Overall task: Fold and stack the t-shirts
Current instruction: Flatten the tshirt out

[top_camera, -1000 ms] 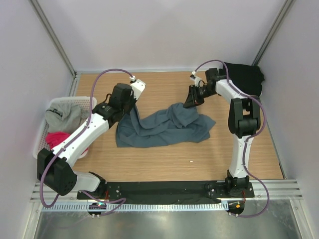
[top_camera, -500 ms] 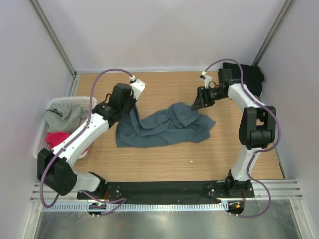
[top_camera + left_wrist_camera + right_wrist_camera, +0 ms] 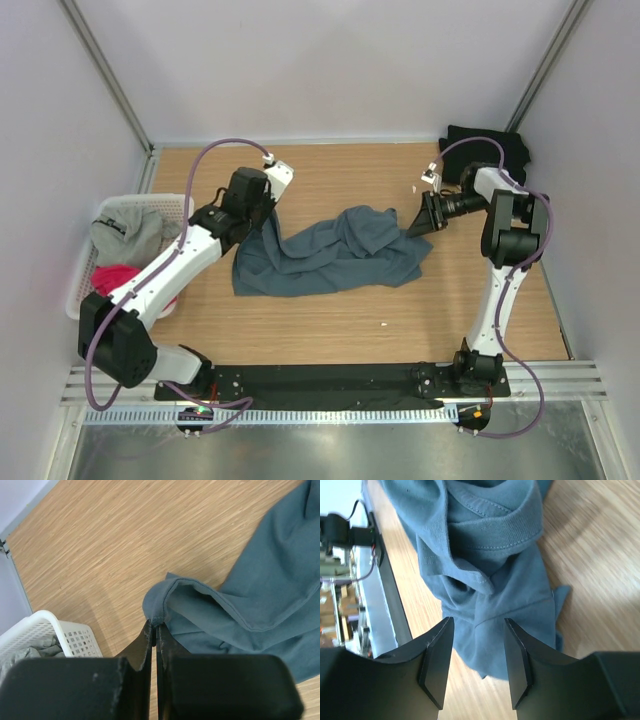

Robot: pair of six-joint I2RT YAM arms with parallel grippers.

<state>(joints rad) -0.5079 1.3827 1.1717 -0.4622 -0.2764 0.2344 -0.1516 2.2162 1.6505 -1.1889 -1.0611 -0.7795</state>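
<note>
Desk (image 3: pixel 330 330): wood-grain top, walled on three sides. On it, about mid-desk, the slate blue-grey t-shirt (image 3: pixel 330 255) lay crumpled and unfolded, bunched toward its right end, with its left portion spread flatter. White slatted basket (image 3: pixel 82 262) stood at the left edge of the desk. It held the light grey t-shirt (image 3: pixel 125 232) toward the far side and the pink t-shirt (image 3: pixel 110 277) toward the near side. Black t-shirt (image 3: pixel 490 150) sat in the far right corner as a compact dark pile, well apart from the rest; whether it was properly folded could not be told. Left tool (image 3: pixel 155 627) was closed, pinching a hem edge at the blue-grey shirt's far left corner. Right tool (image 3: pixel 477 621) had its jaws apart with nothing between them and sat at the shirt's right edge, pointing left over the bunched cloth. Judgement: the step in hand was spreading the blue-grey shirt flat before folding; the task looked early, with two shirts not yet out of the basket. The next move likely called for the right tool to close on an edge at the right end, then for both arms to draw apart and tension the cloth flat.
</note>
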